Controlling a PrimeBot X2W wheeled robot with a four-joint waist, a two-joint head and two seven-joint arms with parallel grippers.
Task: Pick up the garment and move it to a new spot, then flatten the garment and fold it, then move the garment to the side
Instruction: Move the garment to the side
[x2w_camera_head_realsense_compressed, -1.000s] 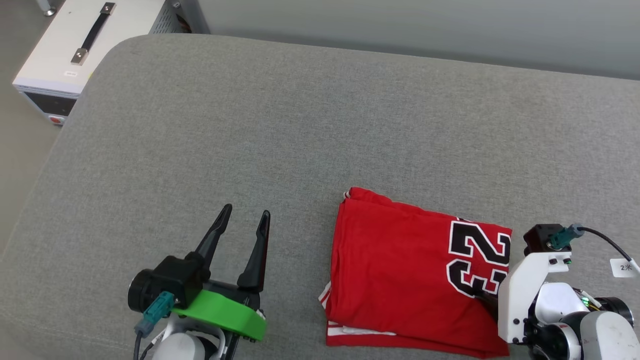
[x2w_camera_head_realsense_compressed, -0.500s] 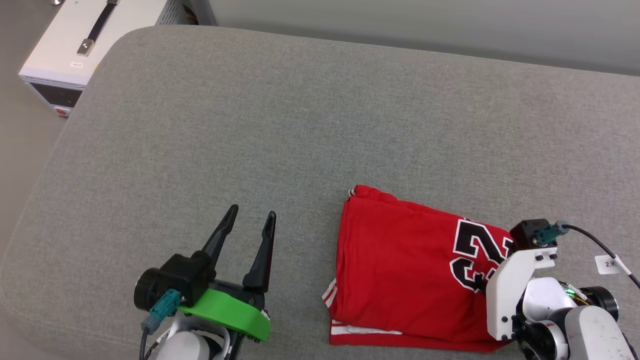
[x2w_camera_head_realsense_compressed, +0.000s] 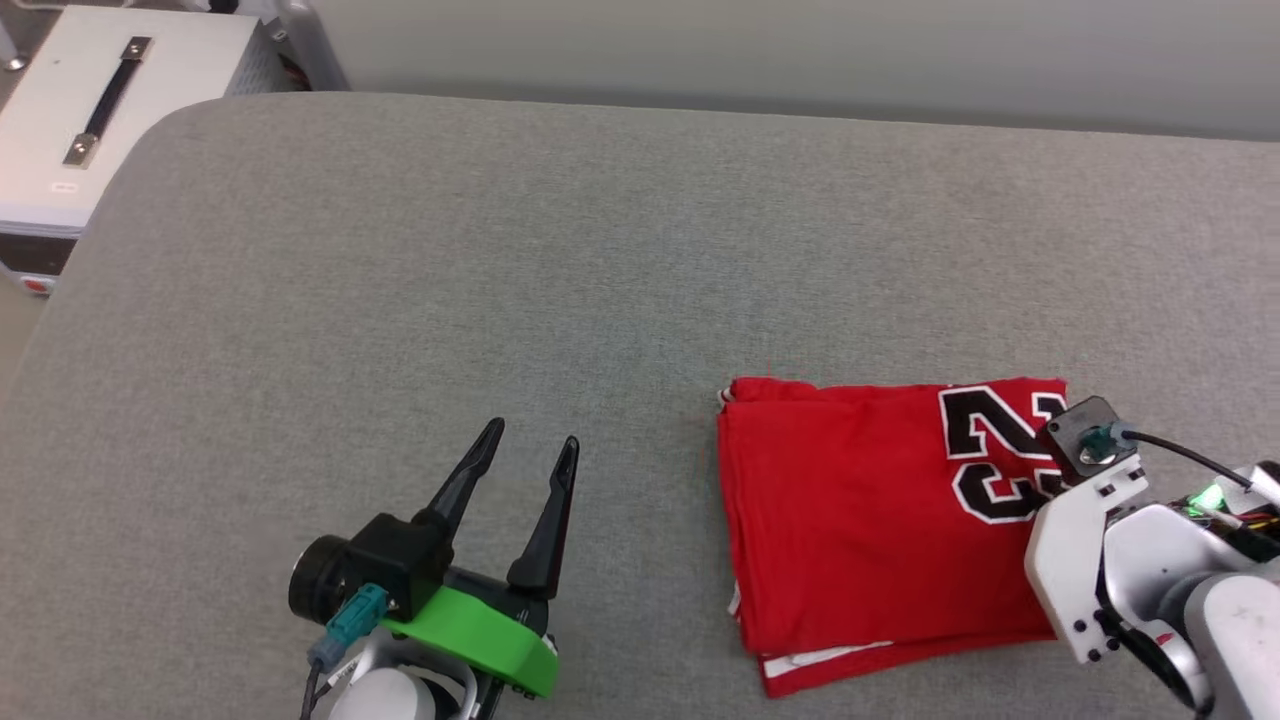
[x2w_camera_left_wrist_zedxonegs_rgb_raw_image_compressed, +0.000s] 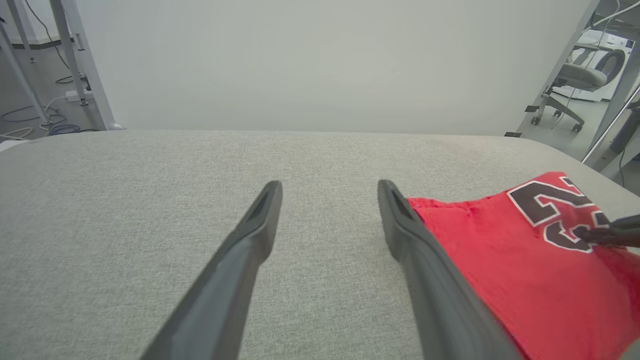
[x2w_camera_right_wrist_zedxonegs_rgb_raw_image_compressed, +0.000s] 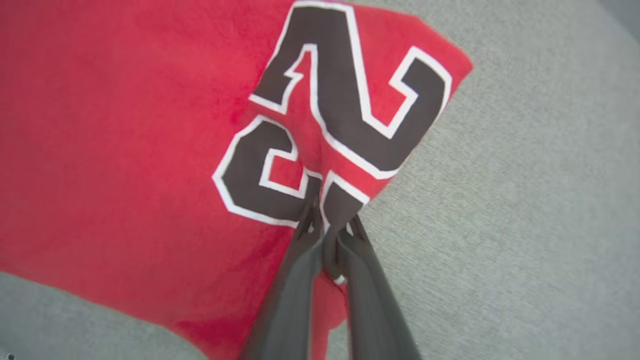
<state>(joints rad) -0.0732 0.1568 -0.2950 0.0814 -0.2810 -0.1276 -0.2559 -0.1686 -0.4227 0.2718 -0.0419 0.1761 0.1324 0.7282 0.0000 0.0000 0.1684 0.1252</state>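
The garment (x2w_camera_head_realsense_compressed: 850, 500) lies folded into a red rectangle on the grey padded surface (x2w_camera_head_realsense_compressed: 450, 260), at the front right, with the black "23" print at its right end. My right wrist (x2w_camera_head_realsense_compressed: 1100, 540) hangs over that end. In the right wrist view my right gripper (x2w_camera_right_wrist_zedxonegs_rgb_raw_image_compressed: 332, 220) is shut on a pinch of the garment (x2w_camera_right_wrist_zedxonegs_rgb_raw_image_compressed: 125, 150) at the lower edge of the print. My left gripper (x2w_camera_head_realsense_compressed: 533, 435) stands open to the garment's left, holding nothing. In the left wrist view the left gripper (x2w_camera_left_wrist_zedxonegs_rgb_raw_image_compressed: 328, 185) points across bare surface, the garment (x2w_camera_left_wrist_zedxonegs_rgb_raw_image_compressed: 500, 260) beside its right finger.
A white box with a black handle (x2w_camera_head_realsense_compressed: 90, 120) stands beyond the surface's far left corner. A pale wall runs along the back edge. In the left wrist view metal frame legs (x2w_camera_left_wrist_zedxonegs_rgb_raw_image_compressed: 75, 60) stand at the far left and an office chair (x2w_camera_left_wrist_zedxonegs_rgb_raw_image_compressed: 575, 80) at the far right.
My right gripper has shut on the garment's printed end. The head camera has turned, so the whole picture has shifted. The left gripper stays open.
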